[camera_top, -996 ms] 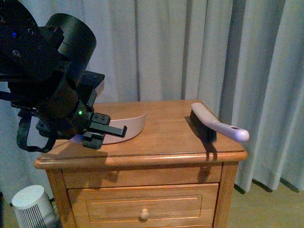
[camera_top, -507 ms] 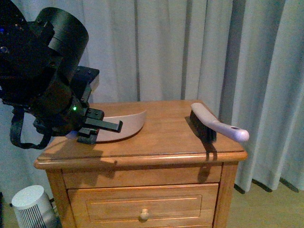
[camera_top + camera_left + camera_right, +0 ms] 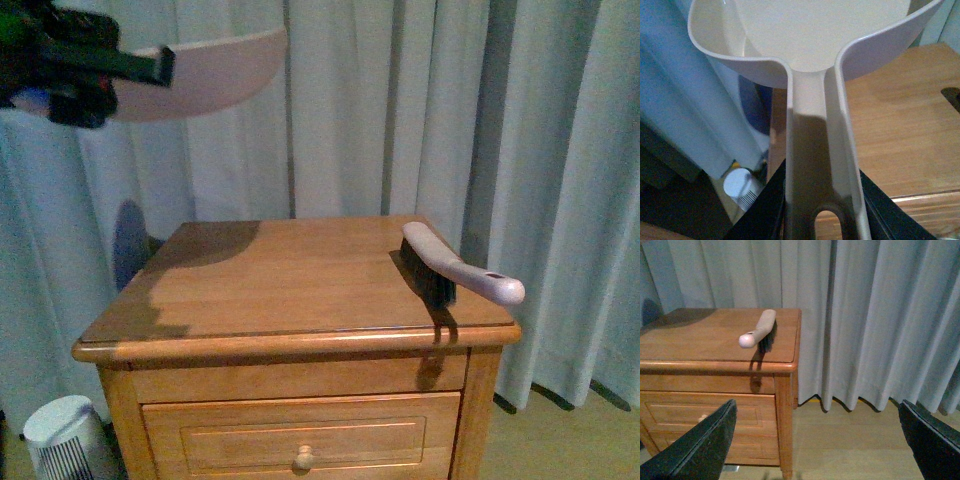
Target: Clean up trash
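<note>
A brush (image 3: 440,262) is laid on the desk (image 3: 260,290) near its right edge, bristles down. Its handle end projects past the desk's front right corner. A white ribbed cylinder (image 3: 65,435) is seen on the floor (image 3: 855,440) just beside the desk's front left leg. A dustpan (image 3: 210,75) is held high above the desk's left rear corner, well apart from the top, and its shadow is cast across that corner. Where the trash lies cannot be told from these views.

The dustpan's handle is pinched between the left fingers (image 3: 765,210), as shown in the left wrist view, with the pale pan pointed away from the wrist and over the desk. Only the tip of the left arm (image 3: 40,50) is caught in the front view, far above the desk's left side. The right fingers (image 3: 695,450) are spread wide apart, low and off to the desk's right, pointed toward its front right corner.

The desk is made of warm brown wood, with a drawer (image 3: 300,435) and a round knob (image 3: 303,458) below the top. Pale grey curtains (image 3: 380,110) are hung behind the desk and along its right side, down to a wood floor.
</note>
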Available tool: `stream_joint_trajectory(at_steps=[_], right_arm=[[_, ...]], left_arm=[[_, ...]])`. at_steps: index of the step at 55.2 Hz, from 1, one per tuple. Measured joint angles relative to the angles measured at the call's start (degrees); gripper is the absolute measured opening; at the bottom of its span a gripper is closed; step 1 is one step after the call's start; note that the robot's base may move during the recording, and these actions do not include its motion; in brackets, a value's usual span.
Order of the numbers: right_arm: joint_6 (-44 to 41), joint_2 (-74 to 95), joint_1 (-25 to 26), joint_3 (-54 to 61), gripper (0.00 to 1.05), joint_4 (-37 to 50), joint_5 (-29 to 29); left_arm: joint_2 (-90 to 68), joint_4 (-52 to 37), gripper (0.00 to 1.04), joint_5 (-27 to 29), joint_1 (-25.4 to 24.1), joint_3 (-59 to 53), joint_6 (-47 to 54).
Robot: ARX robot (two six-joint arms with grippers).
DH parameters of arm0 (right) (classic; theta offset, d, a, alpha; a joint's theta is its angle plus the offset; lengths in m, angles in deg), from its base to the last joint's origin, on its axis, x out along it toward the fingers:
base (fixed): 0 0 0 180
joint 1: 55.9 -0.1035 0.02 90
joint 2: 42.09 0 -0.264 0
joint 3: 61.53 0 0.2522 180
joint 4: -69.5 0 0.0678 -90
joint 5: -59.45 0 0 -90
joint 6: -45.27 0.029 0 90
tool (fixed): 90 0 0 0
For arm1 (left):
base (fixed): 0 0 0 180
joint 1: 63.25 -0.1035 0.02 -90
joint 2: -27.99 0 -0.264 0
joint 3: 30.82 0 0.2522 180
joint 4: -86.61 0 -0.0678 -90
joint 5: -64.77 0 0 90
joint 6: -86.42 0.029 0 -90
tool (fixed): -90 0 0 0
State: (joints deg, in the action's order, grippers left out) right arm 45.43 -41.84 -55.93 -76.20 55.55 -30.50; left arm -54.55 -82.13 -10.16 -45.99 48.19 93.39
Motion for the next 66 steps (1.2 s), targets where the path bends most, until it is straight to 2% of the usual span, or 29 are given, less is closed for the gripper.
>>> stream_joint_trajectory(at_steps=[13,26,46,66], right_arm=[[0.0,0.0,0.0,0.0,0.97,0.0,0.0],[0.0,0.0,0.0,0.0,0.97,0.0,0.0],[0.0,0.0,0.0,0.0,0.97,0.0,0.0],[0.0,0.0,0.0,0.0,0.97,0.0,0.0]], left_arm=[[18.6,-9.5,0.28,-2.8,0.2,-10.8,8.3],[35.7,-12.6,0.28,-4.0,0.7,-21.7,16.1],[56.9,-6.5,0.28,-3.1,0.3,-32.7,18.8],[62.0,-5.6,0.28,-4.2,-2.6,-37.8,17.2]])
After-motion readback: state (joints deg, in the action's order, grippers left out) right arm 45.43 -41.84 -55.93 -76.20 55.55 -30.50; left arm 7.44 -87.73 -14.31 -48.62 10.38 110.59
